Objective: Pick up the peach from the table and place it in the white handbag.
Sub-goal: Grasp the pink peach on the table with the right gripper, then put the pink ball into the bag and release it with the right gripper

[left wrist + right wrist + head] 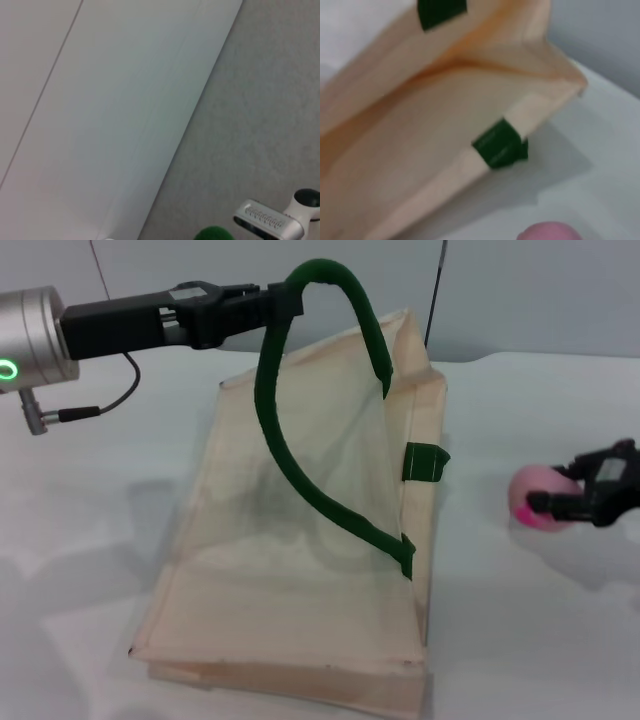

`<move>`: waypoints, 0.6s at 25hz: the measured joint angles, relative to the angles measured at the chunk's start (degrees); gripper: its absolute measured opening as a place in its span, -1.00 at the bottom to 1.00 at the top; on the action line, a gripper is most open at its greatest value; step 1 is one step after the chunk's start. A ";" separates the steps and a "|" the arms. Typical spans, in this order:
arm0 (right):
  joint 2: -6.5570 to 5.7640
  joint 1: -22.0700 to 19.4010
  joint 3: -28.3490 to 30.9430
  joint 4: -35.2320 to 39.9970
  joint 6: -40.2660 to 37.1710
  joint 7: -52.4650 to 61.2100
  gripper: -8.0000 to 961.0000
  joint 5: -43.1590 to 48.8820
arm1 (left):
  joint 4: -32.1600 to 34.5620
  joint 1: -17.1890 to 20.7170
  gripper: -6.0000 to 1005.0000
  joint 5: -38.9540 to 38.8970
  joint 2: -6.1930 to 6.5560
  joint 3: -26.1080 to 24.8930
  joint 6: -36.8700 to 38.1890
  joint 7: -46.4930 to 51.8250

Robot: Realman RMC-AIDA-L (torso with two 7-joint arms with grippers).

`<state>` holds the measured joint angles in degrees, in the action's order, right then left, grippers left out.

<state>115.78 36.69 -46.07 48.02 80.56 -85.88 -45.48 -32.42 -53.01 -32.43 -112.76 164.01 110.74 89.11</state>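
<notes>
The white handbag point(300, 570) lies in the middle of the table point(520, 640), with its mouth raised toward the right. My left gripper point(288, 298) is shut on the bag's dark green handle point(275, 440) and holds it up, lifting the upper side of the bag. My right gripper point(560, 503) is at the right edge, shut on the pink peach point(535, 495), which is to the right of the bag's mouth and apart from it. The right wrist view shows the bag's open mouth point(420, 150), a green handle tab point(500, 145) and the top of the peach point(550, 232).
A second green handle tab point(425, 462) sits on the bag's right edge. A grey wall point(540, 290) stands behind the table. The left wrist view shows only the wall, a bit of green handle point(215, 234) and a white device point(270, 222).
</notes>
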 joint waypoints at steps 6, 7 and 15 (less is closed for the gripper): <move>0.07 2.73 -3.46 0.05 2.31 -1.98 -0.10 -5.74 | 0.28 -0.60 -0.74 -0.14 0.00 0.00 0.00 -0.03; 0.06 3.11 -4.53 -0.05 2.70 -2.34 -0.10 -6.89 | 0.28 -0.73 -0.74 -0.28 0.00 0.00 -0.01 -0.05; 0.25 7.29 -15.38 -3.83 0.73 -3.01 -0.12 -13.06 | 0.36 -2.30 -0.74 -2.11 0.14 0.00 0.01 0.38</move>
<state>116.03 43.98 -61.45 44.19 81.30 -88.89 -58.54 -32.06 -55.31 -34.55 -112.62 164.00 110.75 89.48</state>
